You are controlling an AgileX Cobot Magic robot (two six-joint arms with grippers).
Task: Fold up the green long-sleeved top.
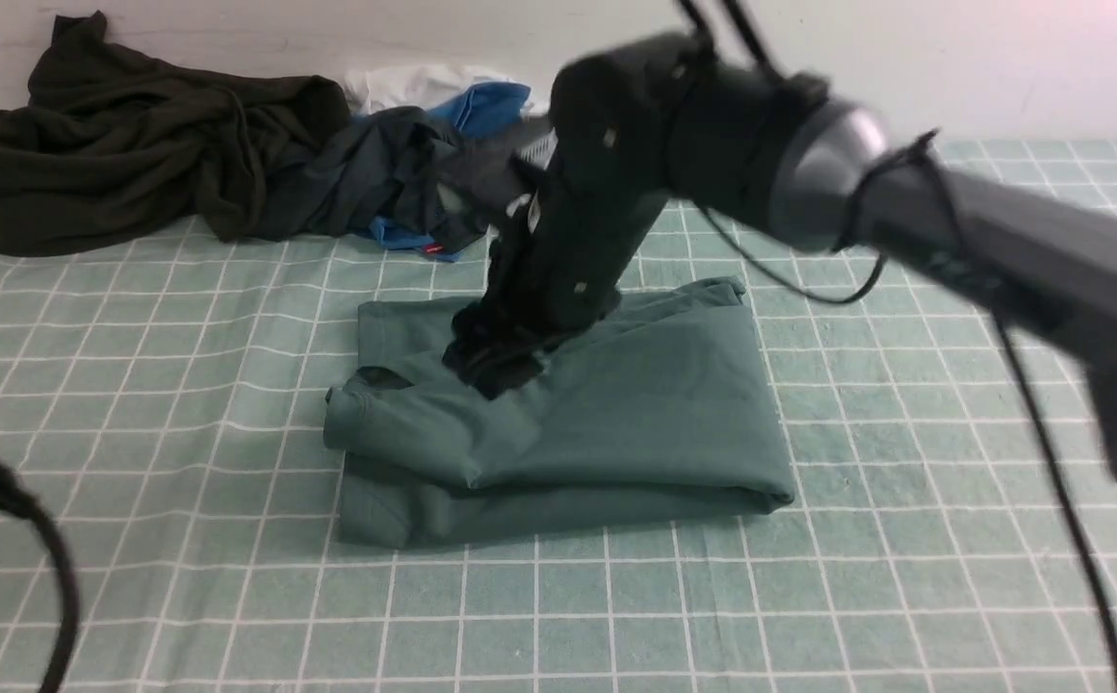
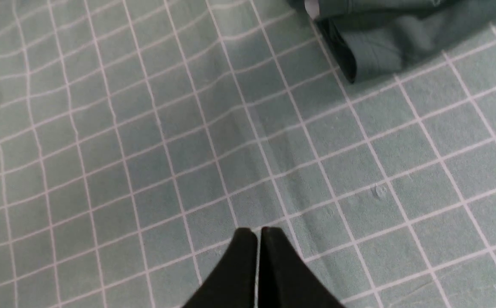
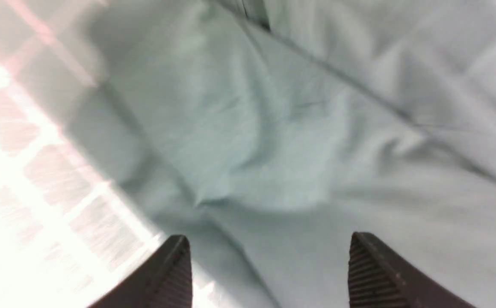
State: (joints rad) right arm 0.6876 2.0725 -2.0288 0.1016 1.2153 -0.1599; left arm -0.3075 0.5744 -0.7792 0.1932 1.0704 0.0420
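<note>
The green long-sleeved top (image 1: pixel 616 423) lies folded into a thick rectangle in the middle of the checked cloth. My right gripper (image 1: pixel 491 371) hangs just over its left part, near the neck. In the right wrist view the right gripper (image 3: pixel 269 256) is open, wide apart, with only the top's fabric (image 3: pixel 273 128) below and nothing held between the fingers. My left gripper (image 2: pixel 256 233) is shut and empty above bare checked cloth; a corner of the top (image 2: pixel 380 47) shows beyond it. In the front view only the left arm's cable shows at the lower left.
A blackish olive garment (image 1: pixel 125 144) is heaped at the back left. Beside it lie a dark charcoal garment (image 1: pixel 376 173) and blue and white clothes (image 1: pixel 481 101). The checked green tablecloth (image 1: pixel 135 385) covers the table.
</note>
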